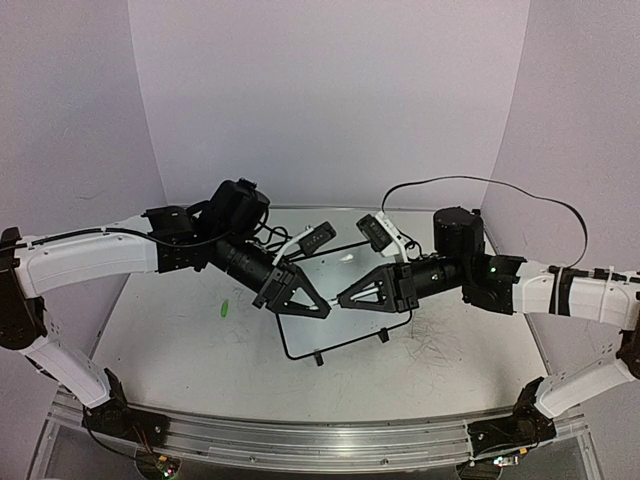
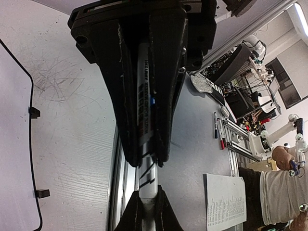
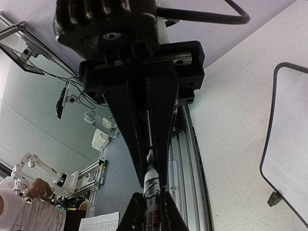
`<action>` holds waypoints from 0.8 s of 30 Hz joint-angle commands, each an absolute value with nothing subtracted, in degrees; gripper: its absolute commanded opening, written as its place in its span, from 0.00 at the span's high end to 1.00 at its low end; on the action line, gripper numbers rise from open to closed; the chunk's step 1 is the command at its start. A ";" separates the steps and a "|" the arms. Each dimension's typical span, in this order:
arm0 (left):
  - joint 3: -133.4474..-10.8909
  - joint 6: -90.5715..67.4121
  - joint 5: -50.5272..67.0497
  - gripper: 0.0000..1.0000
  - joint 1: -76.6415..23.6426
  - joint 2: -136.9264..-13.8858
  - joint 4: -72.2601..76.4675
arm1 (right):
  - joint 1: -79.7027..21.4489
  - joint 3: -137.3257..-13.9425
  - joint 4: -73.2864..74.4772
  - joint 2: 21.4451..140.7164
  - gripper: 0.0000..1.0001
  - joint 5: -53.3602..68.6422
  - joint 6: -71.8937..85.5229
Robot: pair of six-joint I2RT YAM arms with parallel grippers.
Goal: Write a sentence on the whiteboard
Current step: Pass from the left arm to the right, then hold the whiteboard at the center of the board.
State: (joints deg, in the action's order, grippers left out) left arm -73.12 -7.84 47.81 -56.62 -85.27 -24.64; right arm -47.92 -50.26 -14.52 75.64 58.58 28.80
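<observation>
The whiteboard lies tilted on the table under both grippers, and its visible part is blank. No green sentence shows on it. Its black frame also shows in the left wrist view and the right wrist view. My left gripper is shut on the body of a white marker. My right gripper meets it tip to tip and is shut on the marker's striped end. The marker is held above the board.
A small green cap-like piece lies on the table left of the board. Grey scribble marks cover the table to the right. An aluminium rail runs along the near edge. Lilac walls enclose the back and sides.
</observation>
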 commanded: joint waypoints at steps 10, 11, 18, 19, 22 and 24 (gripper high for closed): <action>-73.05 -10.80 32.87 0.24 -54.81 -78.57 -22.14 | -48.80 -50.59 -8.22 66.27 1.00 31.20 19.52; -72.68 -11.62 31.57 0.22 -54.02 -77.95 -22.09 | -48.76 -50.43 -6.82 65.19 1.00 27.36 18.70; -65.28 -23.00 13.43 0.19 -48.07 -69.63 -16.74 | -48.74 -47.72 -4.15 55.97 1.00 4.25 12.99; -64.08 -24.70 10.30 0.19 -47.69 -68.33 -16.40 | -48.75 -47.82 -3.61 55.27 1.00 2.50 12.24; -60.56 -30.42 1.62 0.17 -47.09 -65.24 -15.28 | -48.80 -47.47 -3.09 53.46 1.00 0.08 9.60; -58.43 -34.26 -2.19 0.16 -47.05 -64.14 -14.05 | -48.82 -47.40 -3.00 53.12 1.00 0.51 7.00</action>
State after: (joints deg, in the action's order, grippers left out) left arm -61.76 -24.55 11.21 -47.23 -67.37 -18.71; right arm -48.63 -47.70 -3.48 54.44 7.11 13.32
